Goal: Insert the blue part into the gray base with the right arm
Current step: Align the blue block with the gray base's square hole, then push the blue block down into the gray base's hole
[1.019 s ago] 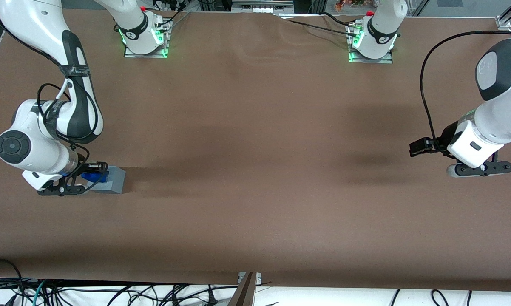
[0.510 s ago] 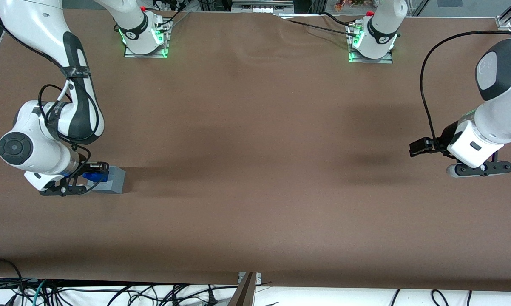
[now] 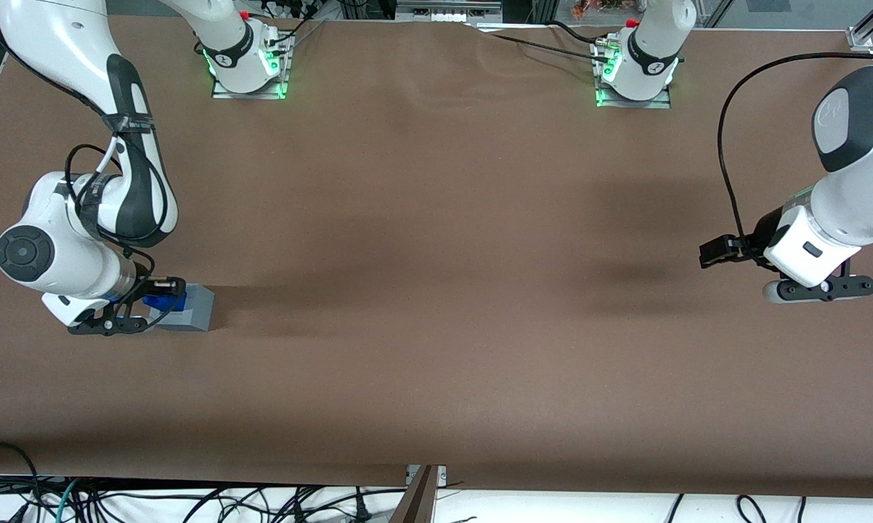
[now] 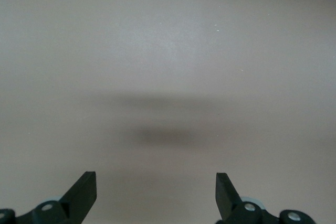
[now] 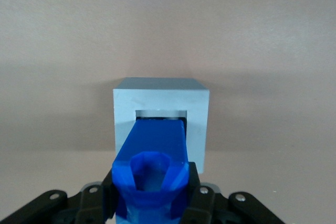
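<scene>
Your gripper (image 3: 162,301) sits at the lower left of the front view, directly above the gray base (image 3: 193,309), and it is closed on the blue part (image 3: 166,298). In the right wrist view you see the black fingers (image 5: 201,201) pressing on both sides of the blue part (image 5: 153,171), with its far end already reaching into the square recess of the gray base (image 5: 160,113).

Compared with 1 second ago, the wrist of the right arm (image 3: 66,247) has moved only very little: it has come slightly lower in the front view and a bit closer over the base. In the last half second almost nothing has shifted. The base itself has stayed in the same place on the brown table (image 3: 436,290).

I judge from this that the large travel is finished and you are now in the fine insertion step. The part looks lined up with the recess, but I cannot tell how deep it sits. Push slowly and straight, because a small tilt could jam the part on the rim.
</scene>
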`<state>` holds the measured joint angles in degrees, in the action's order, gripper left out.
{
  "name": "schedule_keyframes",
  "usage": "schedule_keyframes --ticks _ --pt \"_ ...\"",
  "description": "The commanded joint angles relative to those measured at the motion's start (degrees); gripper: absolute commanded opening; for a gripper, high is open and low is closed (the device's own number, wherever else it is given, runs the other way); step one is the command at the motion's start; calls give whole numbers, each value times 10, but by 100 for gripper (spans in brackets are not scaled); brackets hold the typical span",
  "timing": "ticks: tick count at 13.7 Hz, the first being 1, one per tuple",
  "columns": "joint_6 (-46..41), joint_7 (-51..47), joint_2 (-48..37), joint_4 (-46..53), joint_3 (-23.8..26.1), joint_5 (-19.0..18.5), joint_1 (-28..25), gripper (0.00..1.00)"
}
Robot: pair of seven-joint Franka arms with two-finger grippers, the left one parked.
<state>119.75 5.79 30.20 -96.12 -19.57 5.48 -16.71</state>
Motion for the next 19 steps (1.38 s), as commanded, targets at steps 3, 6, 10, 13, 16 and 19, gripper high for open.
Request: schedule_keyframes --ticks 3,6,10,13,16,19 --pt "-4 17 8 8 5 23 9 18" --pt "-4 35 9 8 4 23 10 18" --pt "-3 48 13 11 4 20 13 19" --pt "-1 47 16 12 4 21 13 19" --pt "5 47 20 12 4 23 13 19" --pt "9 48 21 12 4 23 14 19"
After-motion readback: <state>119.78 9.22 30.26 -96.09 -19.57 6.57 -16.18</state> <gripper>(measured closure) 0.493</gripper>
